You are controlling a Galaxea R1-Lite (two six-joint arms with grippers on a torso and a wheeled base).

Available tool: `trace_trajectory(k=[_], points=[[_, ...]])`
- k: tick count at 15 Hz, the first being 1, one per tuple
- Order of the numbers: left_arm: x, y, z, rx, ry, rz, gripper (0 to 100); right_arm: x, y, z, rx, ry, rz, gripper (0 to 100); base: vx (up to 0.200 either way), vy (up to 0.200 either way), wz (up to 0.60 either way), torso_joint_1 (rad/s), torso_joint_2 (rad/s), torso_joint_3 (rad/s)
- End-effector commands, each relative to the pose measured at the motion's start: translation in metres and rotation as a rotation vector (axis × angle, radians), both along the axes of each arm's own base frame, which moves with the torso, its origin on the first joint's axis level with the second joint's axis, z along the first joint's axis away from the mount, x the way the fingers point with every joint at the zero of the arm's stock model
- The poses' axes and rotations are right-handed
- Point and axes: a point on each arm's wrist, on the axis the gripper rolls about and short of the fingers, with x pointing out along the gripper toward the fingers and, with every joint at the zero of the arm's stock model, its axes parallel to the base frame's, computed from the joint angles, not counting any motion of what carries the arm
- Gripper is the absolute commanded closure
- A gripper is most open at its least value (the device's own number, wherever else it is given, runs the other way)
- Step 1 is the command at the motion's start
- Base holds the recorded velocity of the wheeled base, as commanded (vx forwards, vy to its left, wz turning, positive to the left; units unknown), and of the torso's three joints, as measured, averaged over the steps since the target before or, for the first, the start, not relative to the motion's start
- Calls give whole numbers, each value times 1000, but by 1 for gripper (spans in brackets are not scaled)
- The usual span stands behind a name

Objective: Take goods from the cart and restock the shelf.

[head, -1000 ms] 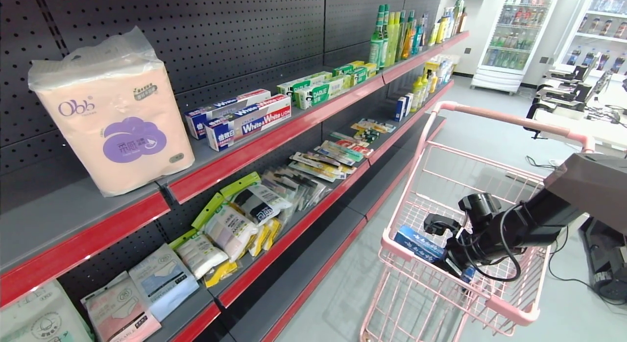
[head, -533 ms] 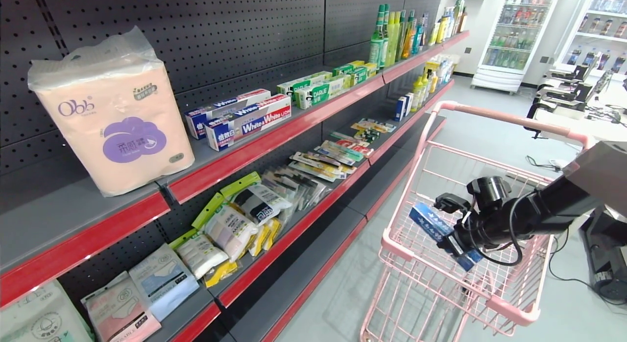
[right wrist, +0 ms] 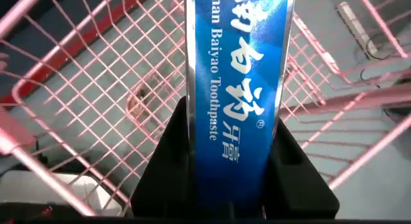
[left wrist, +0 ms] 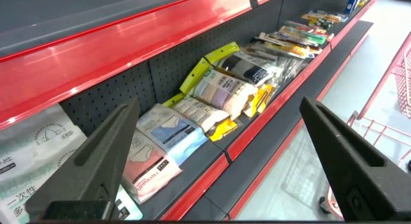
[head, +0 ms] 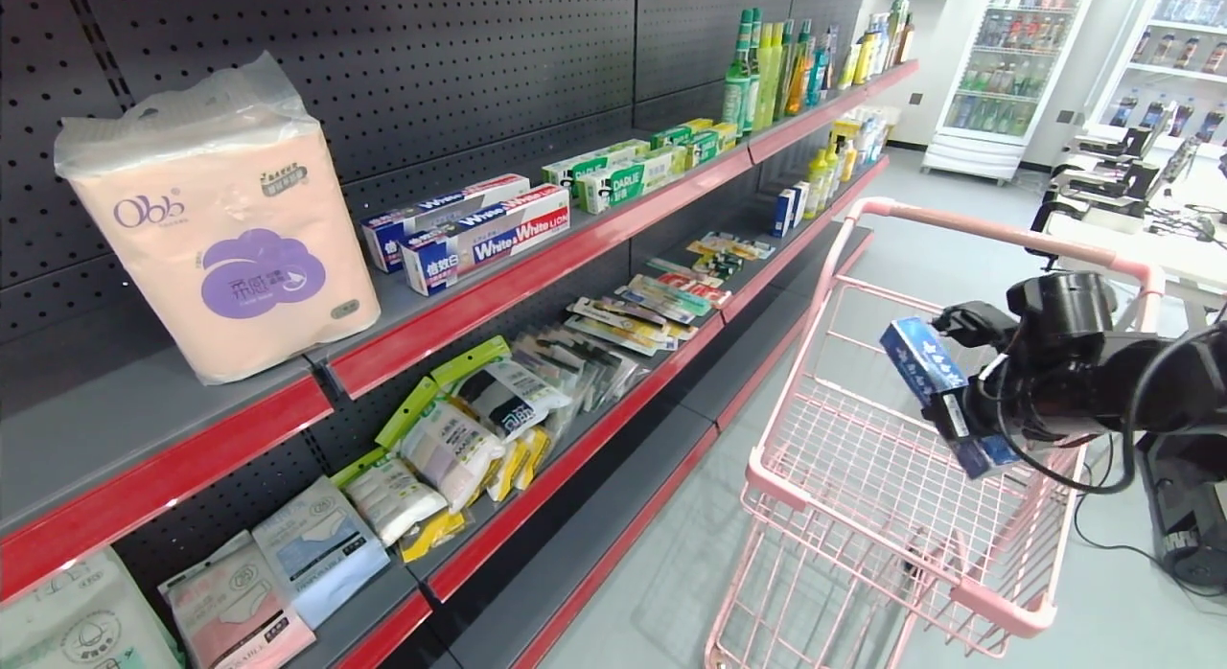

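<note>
We see the right gripper (head: 963,405) clamped on the blue toothpaste box (head: 920,362). The box is now raised over the basket of the cart (head: 772,484); a second ago it sat low inside the cart, by the near rim. The box is tilted, upper end toward the shelf (head: 537,266) beside the cart. The left gripper (left wrist: 221,156) is spread wide and holds nothing, facing the lower shelf packets (left wrist: 192,115).
</note>
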Motion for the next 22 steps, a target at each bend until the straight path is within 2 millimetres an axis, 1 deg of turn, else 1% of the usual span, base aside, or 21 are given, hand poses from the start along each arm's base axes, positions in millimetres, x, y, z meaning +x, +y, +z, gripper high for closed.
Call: trace_trajectory(k=[1, 2, 3, 5, 6, 7, 8, 9, 12, 15, 16, 19, 22], points=[[0, 0, 0, 0, 0, 1, 0, -68, 2, 55, 22, -164, -92, 100, 0, 0, 0, 0, 0, 0], [0, 0, 0, 0, 0, 1, 0, -94, 3, 70, 43, -225, -106, 100, 0, 0, 0, 0, 0, 0], [0, 0, 0, 0, 0, 1, 0, -120, 4, 76, 49, -261, -92, 100, 0, 0, 0, 0, 0, 0], [0, 0, 0, 0, 0, 1, 0, -174, 6, 72, -5, -307, -47, 100, 0, 0, 0, 0, 0, 0], [0, 0, 0, 0, 0, 1, 0, -196, 5, 68, -30, -336, -45, 100, 0, 0, 0, 0, 0, 0], [0, 0, 0, 0, 0, 1, 0, -206, 5, 69, -31, -362, -44, 100, 0, 0, 0, 0, 0, 0], [0, 0, 0, 0, 0, 1, 0, -221, 3, 73, -38, -417, -64, 100, 0, 0, 0, 0, 0, 0], [0, 0, 0, 0, 0, 1, 0, -226, 4, 76, -38, -444, -63, 100, 0, 0, 0, 0, 0, 0], [0, 0, 0, 0, 0, 1, 0, -235, 2, 75, -55, -463, -90, 100, 0, 0, 0, 0, 0, 0], [0, 0, 0, 0, 0, 1, 0, -239, 2, 74, -67, -467, -88, 100, 0, 0, 0, 0, 0, 0], [0, 0, 0, 0, 0, 1, 0, -242, 0, 68, -73, -450, -108, 100, 0, 0, 0, 36, -71, -46], [0, 0, 0, 0, 0, 1, 0, -248, 0, 68, -98, -469, -100, 100, 0, 0, 0, 188, -416, -225], [0, 0, 0, 0, 0, 1, 0, -249, 1, 70, -130, -475, -81, 100, 0, 0, 0, 258, -572, -315]])
